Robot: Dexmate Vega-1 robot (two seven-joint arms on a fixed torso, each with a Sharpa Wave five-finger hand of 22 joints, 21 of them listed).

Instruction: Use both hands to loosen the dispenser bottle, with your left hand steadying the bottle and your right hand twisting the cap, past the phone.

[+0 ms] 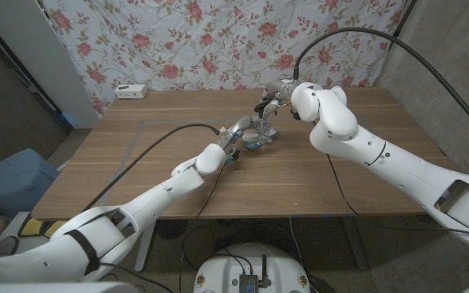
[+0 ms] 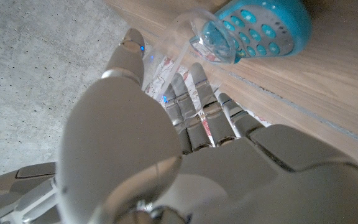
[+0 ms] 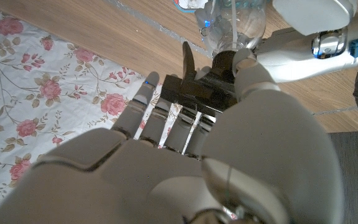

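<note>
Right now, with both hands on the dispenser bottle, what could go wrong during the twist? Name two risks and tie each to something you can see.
1. The phone lies right against the clear bottle; if the bottle slips or tips, it may knock the phone.
2. The right hand grips the black pump cap while the left hand steadies smooth plastic; the bottle might turn with the cap instead of loosening.

Evenly lit and soft, no harsh shadows on the worktop point(image 1: 137, 175); wrist close-ups slightly blurred, mild sheen on hand casings.
</note>
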